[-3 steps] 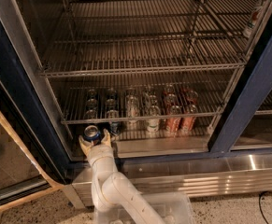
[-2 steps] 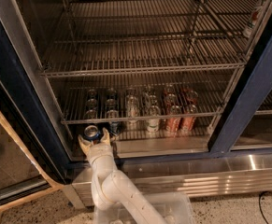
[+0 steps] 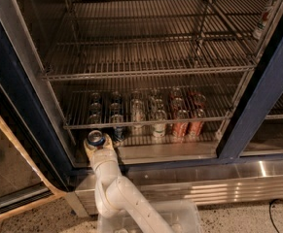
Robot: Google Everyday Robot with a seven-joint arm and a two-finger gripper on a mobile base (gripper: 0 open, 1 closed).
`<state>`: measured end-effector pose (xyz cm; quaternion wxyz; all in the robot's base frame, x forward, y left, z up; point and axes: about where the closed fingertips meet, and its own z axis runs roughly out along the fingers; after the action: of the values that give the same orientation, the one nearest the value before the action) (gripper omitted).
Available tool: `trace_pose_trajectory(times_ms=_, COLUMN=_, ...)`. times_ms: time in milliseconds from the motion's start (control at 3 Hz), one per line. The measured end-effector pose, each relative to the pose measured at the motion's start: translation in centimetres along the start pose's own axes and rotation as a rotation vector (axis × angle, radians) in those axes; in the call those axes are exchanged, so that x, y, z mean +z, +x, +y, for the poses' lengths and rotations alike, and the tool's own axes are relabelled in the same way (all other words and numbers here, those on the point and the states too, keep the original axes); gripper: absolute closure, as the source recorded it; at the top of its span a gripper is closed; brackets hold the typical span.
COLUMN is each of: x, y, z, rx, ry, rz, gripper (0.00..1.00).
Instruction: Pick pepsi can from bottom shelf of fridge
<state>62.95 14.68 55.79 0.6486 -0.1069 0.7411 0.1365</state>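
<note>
My gripper (image 3: pixel 97 144) is at the front left corner of the bottom shelf (image 3: pixel 170 152) of the fridge (image 3: pixel 257 101), on the end of the white arm (image 3: pixel 116 193) that rises from below. It is closing on the pepsi can (image 3: pixel 96 139), a blue can whose silver top faces up. One finger (image 3: pixel 88 148) is on its left and one on its right. The can stands behind the shelf's pale front strip, at the front of the leftmost row of cans.
Several more blue cans (image 3: pixel 95 111), white-and-green cans (image 3: pixel 158 123) and red cans (image 3: pixel 181 123) stand in rows on the low rack. Bare wire racks (image 3: pixel 146 57) lie above. The glass door (image 3: pixel 9 169) stands open at left. A ribbed steel panel (image 3: pixel 214 181) and a clear bin (image 3: pixel 182 217) are below.
</note>
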Motion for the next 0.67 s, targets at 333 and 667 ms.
trace_pose_trajectory(times_ms=333, x=0.0, y=0.0, z=0.0, rx=0.0, ry=0.0, rz=0.0, gripper=0.98)
trace_pose_trajectory(times_ms=667, x=-1.7, y=0.1, z=0.1, rx=0.035, ry=-0.01, rz=-0.039, gripper=1.0)
